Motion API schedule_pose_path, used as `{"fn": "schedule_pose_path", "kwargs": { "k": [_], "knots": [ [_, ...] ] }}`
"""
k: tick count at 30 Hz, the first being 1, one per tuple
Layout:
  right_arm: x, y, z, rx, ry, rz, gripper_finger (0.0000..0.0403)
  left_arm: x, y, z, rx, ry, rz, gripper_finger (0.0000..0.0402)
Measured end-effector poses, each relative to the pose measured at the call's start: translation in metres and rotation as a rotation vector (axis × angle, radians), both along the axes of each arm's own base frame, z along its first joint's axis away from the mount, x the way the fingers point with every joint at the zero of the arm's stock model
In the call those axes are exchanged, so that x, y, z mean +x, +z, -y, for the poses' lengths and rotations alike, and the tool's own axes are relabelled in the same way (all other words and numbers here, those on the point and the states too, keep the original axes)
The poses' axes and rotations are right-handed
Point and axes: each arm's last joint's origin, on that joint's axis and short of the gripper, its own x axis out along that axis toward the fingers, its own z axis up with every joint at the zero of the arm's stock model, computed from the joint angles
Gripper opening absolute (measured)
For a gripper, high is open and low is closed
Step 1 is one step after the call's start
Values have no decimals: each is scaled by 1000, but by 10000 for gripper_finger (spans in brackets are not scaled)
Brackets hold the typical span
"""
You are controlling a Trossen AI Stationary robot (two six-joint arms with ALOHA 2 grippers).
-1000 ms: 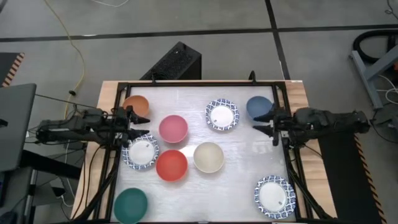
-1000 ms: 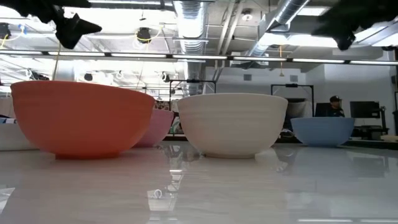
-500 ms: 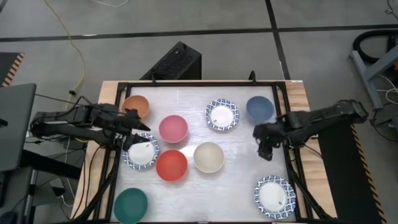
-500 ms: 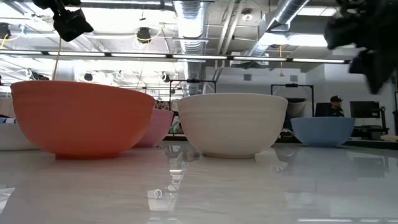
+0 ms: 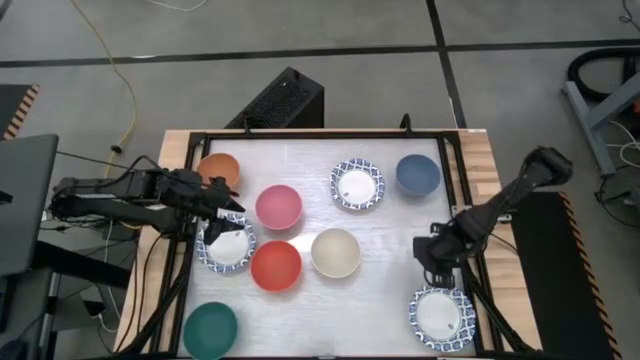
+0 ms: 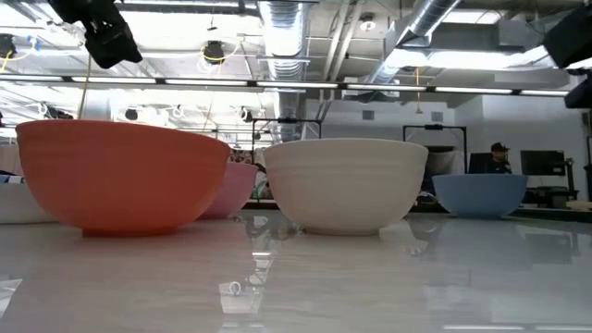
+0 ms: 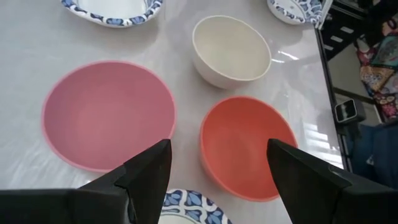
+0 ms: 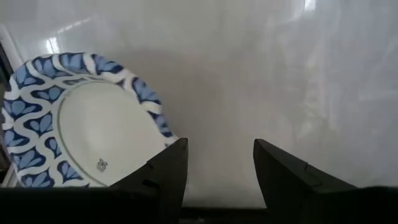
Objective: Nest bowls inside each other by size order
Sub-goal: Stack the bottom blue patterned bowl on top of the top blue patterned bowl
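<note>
Several bowls rest upright on their bases on the white table (image 5: pixel 390 230). They are orange (image 5: pixel 217 170), pink (image 5: pixel 278 207), red (image 5: pixel 275 266), cream (image 5: pixel 335 252), blue (image 5: pixel 417 173), dark green (image 5: pixel 210 330), and three white ones with blue-patterned rims (image 5: pixel 357 185) (image 5: pixel 227 248) (image 5: pixel 440 316). My left gripper (image 5: pixel 228 205) hangs open at the left. It is above the left patterned bowl, with the pink bowl (image 7: pixel 109 115) and red bowl (image 7: pixel 249 146) ahead of it. My right gripper (image 5: pixel 432 265) is open and points down over bare table, just beyond the near-right patterned bowl (image 8: pixel 81 137).
A black frame (image 5: pixel 300 135) borders the table at the far, left and right sides. Bare tabletop lies between the cream bowl and the right edge. In the low view, the red bowl (image 6: pixel 120 176) and cream bowl (image 6: pixel 347 185) stand nearest the front edge. A person (image 6: pixel 498 157) is far off in the room.
My right gripper has swung from beside the blue bowl toward the table's near edge, sinking and tipping from about level to pointing down. It now hangs by the near-right patterned bowl. My left gripper has tipped its fingers downward. Both stayed open, and no bowl has moved.
</note>
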Motion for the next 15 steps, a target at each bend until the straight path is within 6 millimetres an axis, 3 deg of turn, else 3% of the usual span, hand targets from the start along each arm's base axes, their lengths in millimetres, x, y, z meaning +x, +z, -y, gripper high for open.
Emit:
{"fn": "schedule_pose_path", "kwargs": {
  "k": [9, 15],
  "knots": [
    [9, -15, -27, 15, 11, 5, 203, 0, 0, 0, -5, 4, -1, 254],
    [14, -28, -34, -21, 23, -56, 203, 0, 0, 0, -3, 3, -2, 254]
  ]
}}
